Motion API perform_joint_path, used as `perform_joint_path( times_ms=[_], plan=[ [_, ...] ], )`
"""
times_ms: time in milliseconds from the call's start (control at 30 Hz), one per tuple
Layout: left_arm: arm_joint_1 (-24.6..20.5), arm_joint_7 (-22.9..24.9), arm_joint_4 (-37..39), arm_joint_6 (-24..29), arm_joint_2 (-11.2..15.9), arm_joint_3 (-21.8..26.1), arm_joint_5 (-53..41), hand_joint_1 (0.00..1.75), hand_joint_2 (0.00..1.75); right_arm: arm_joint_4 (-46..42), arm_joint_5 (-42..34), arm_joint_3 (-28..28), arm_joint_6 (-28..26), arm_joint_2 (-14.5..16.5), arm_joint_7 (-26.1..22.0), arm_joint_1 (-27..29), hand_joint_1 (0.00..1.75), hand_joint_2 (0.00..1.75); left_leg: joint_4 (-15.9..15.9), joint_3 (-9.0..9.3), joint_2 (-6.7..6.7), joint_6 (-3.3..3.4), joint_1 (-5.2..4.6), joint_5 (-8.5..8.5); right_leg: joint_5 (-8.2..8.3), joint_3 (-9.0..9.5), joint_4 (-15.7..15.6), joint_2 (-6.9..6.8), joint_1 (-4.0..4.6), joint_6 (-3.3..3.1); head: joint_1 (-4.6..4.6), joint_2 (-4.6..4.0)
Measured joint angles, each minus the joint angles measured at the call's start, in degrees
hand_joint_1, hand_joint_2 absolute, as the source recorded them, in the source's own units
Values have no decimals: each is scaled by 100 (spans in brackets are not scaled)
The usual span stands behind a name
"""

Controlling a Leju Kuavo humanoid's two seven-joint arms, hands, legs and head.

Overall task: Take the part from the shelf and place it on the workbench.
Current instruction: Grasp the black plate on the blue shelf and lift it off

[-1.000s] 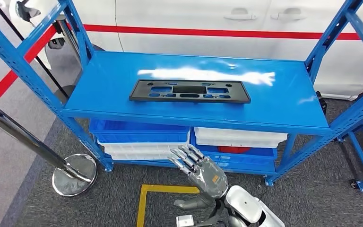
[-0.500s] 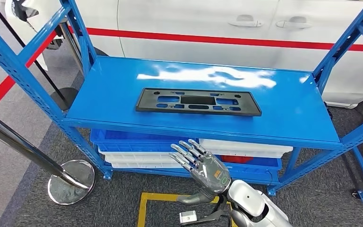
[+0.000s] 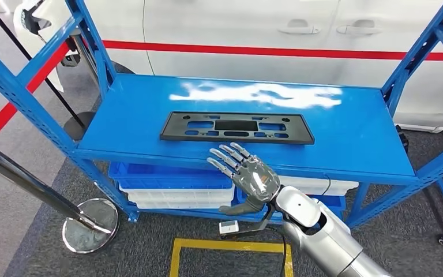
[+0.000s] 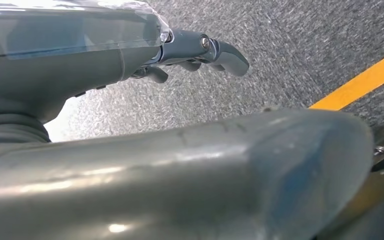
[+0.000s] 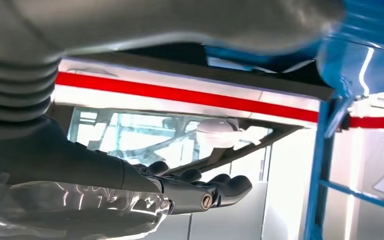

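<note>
— Right hand [image 3: 247, 176] is hovering at the shelf's front edge, fingers spread, gripping nothing, since I'm lining up to reach.

— And the part?

— That flat black plastic panel with cutouts [image 3: 236, 127] is lying on the blue metal shelf [image 3: 346, 141], just beyond my fingertips.

The right hand [image 3: 248, 176] is hovering at the front edge of the blue shelf [image 3: 346, 138], fingers spread, holding nothing, its silver arm reaching up beneath it. The left hand [image 4: 200, 50] is hanging with fingers loosely curled.
</note>
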Motion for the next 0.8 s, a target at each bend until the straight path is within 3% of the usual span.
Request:
perform_joint_path(
  times_ms=[67,100,133,167,267,333,400,467,500,567,633,667,733,800],
  plan=[
    [-24,14,0,-9,-1,-1,-15,0,0,279,-2,51,91,-13,-18,-251,0,175,764,-349,9,-50,14,-363,-2,-1,2,-29,6,-22,0,0],
    [-31,21,0,-13,-1,-1,-19,0,0,418,-2,78,130,-15,-29,-357,0,175,1033,-475,12,-65,17,-444,-5,0,4,-45,8,-23,0,0],
    [-34,27,0,-14,-1,-1,-19,0,0,545,-2,105,161,-15,-42,-457,0,175,1099,-505,17,-74,18,-415,-9,3,8,-58,9,-21,0,0],
    [-35,32,0,-15,-2,-1,-20,0,0,658,-2,137,190,-15,-50,-557,0,175,926,-420,23,-74,20,-281,-15,8,12,-66,8,-15,0,0],
    [-53,35,0,-15,-8,-1,-33,0,0,987,-5,223,279,-16,-49,-876,0,175,-206,141,30,-5,9,196,-50,32,32,-78,20,37,0,0],
    [-65,35,0,-19,-19,-1,-55,0,0,1193,1,266,331,-16,-33,-1067,0,87,-499,275,13,73,-17,246,-68,34,36,-88,40,92,0,0],
    [-68,37,0,-33,-38,-1,-81,0,0,1369,16,307,364,-16,-20,-1201,0,0,-524,283,-13,144,-16,265,-87,39,32,-102,37,154,0,0],
    [-80,43,-1,-55,-57,-1,-106,0,0,1539,30,337,381,-8,-9,-1304,0,0,-569,310,-41,211,11,288,-221,-29,211,-80,17,205,1,0],
    [-92,46,-2,-69,-67,-3,-120,0,0,1631,33,346,388,7,-5,-1353,0,0,-587,323,-50,238,25,297,-354,-133,446,-56,5,223,1,0],
    [-115,56,-2,-92,-83,-7,-152,0,0,1855,27,356,398,65,-2,-1440,0,0,-589,326,-71,266,24,293,-653,-488,1172,-20,-10,246,2,0],
    [-123,66,-2,-103,-96,-9,-186,0,0,2161,-23,360,403,131,2,-1531,0,0,-579,329,-111,269,23,285,-687,-738,1592,-14,-28,263,2,0],
    [-126,71,-2,-108,-97,-10,-202,0,0,2329,-74,360,402,155,2,-1599,0,0,-568,331,-133,263,23,278,-551,-729,1502,-15,-38,264,2,0],
    [-135,80,-2,-115,-99,-11,-223,0,0,2651,-198,354,397,184,-8,-1798,0,0,-530,332,-168,234,24,253,-137,-475,847,-27,-51,246,2,0],
    [-150,86,-1,-120,-99,-11,-238,0,0,2915,-290,346,401,198,-17,-2034,0,0,-491,303,-182,184,5,230,68,-232,270,-44,-27,213,2,0]
  ],
)
